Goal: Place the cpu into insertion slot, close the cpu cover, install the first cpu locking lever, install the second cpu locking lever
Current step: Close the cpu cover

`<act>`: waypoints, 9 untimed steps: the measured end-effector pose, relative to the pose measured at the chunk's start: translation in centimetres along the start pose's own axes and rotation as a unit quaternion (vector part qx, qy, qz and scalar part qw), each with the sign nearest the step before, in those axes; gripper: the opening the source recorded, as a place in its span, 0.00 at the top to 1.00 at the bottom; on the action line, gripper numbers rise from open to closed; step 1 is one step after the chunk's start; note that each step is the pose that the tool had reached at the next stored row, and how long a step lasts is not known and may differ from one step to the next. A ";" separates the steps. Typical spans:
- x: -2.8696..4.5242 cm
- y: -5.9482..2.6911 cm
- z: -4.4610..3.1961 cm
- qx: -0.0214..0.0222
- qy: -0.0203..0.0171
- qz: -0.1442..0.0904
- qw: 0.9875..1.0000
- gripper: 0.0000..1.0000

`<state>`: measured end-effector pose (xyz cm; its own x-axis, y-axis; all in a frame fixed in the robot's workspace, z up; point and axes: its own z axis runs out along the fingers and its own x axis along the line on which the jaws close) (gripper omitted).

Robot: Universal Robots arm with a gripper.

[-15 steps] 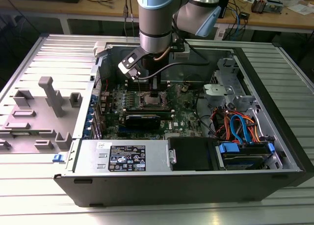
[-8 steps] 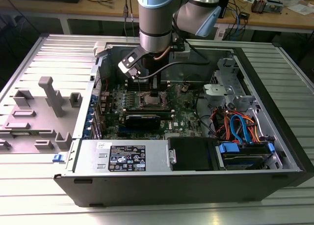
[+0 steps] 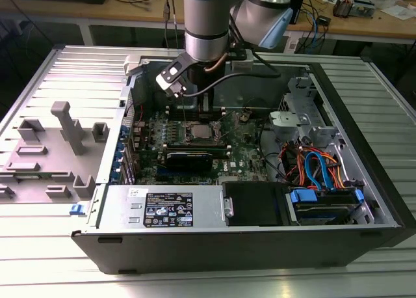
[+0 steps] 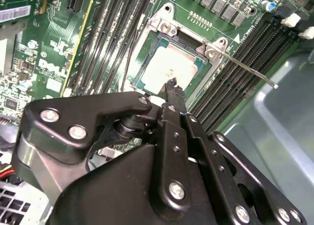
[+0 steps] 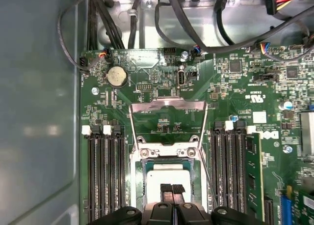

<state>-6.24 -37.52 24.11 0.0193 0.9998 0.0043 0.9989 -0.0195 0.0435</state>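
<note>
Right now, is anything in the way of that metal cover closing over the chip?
Yes: the gripper hangs over the cpu in the insertion slot, right where the open cpu cover would fold down.

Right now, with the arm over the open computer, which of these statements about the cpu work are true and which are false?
1. The cpu lies in the insertion slot. True.
2. The cpu cover is closed over the cpu. False: it is folded open away from the slot, and green board shows through its window.
3. The gripper is directly over the cpu. True.
4. The gripper holds a long black card. False: its fingertips are together with nothing between them.
5. A thin locking lever sticks out across the black memory slots. True, in the second wrist view.
</note>
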 end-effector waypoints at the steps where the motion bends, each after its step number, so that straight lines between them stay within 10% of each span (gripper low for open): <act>1: 0.00 0.02 -0.40 0.000 0.000 0.000 1.000 0.89; 9: 0.01 0.08 -1.84 0.000 0.000 0.000 1.000 0.89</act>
<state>-6.24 -37.52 25.96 0.0193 0.9998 0.0044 0.9989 -0.0195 0.0435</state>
